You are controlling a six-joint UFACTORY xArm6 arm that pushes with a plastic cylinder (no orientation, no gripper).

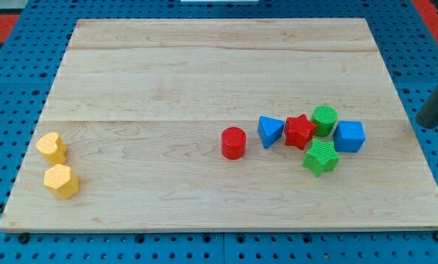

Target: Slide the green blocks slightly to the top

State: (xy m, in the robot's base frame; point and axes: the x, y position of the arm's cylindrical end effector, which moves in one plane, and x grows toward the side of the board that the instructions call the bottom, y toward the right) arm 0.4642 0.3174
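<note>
A green cylinder (pixel 323 117) and a green star (pixel 320 157) sit in a cluster at the view's right of the wooden board (pixel 204 73). The cylinder touches a red star (pixel 300 132) on its left. A blue cube (pixel 349 136) is between the two green blocks, on their right. My dark rod comes in at the view's right edge. My tip (pixel 428 125) is off the board, to the right of the blue cube and apart from all blocks.
A blue triangle (pixel 270 130) lies left of the red star and a red cylinder (pixel 233 143) further left. A yellow heart (pixel 51 147) and a yellow hexagon (pixel 61 181) sit at the board's bottom left. Blue pegboard (pixel 424 183) surrounds the board.
</note>
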